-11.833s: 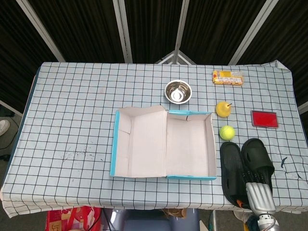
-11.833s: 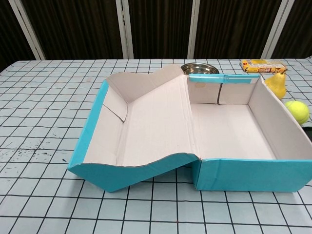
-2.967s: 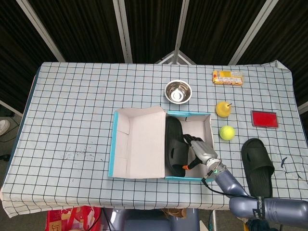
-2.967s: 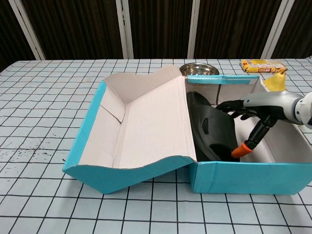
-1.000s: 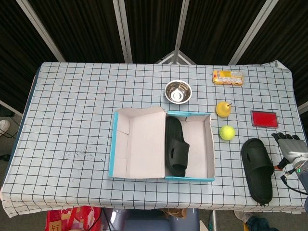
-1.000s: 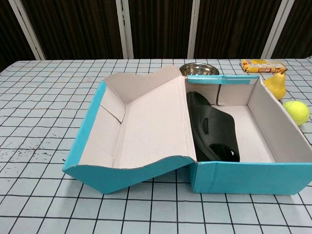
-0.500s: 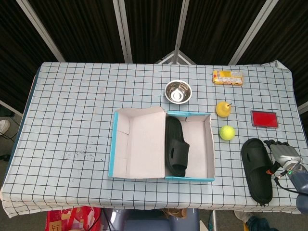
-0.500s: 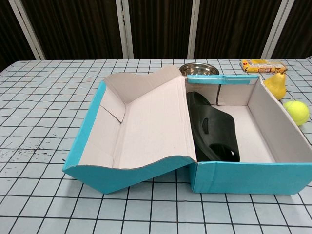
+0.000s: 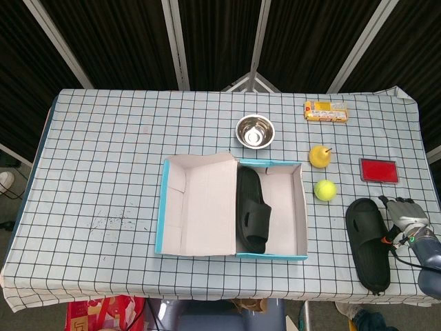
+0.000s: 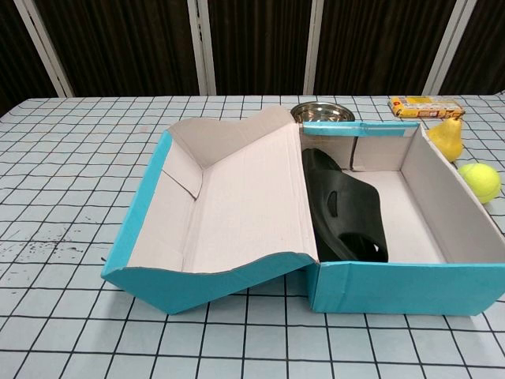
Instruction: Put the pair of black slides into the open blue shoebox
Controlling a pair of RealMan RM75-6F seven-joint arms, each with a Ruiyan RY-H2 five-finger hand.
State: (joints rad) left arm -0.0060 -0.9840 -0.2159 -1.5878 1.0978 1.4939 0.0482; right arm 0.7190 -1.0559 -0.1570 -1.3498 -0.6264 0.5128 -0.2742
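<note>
The open blue shoebox [image 9: 160, 222] lies mid-table with its lid folded out to the left. One black slide [image 9: 252, 210] lies inside it, against the lid side, and the chest view also shows this slide [image 10: 347, 212] in the box [image 10: 394, 288]. The second black slide [image 9: 368, 241] lies on the checked cloth to the right of the box. My right hand [image 9: 403, 219] is at that slide's right edge by the strap, fingers apart and holding nothing. Whether it touches the slide I cannot tell. My left hand shows in neither view.
A tennis ball [image 9: 325, 189] and a yellow pear [image 9: 319, 156] sit between the box and the loose slide. Behind the box stands a steel bowl [image 9: 255, 131]. A red card [image 9: 378, 169] and a yellow packet [image 9: 326, 111] lie further back right. The table's front edge runs just below the slide.
The right hand has left the first slide in the box, drawn out, and come in from the right edge to the second slide's side.
</note>
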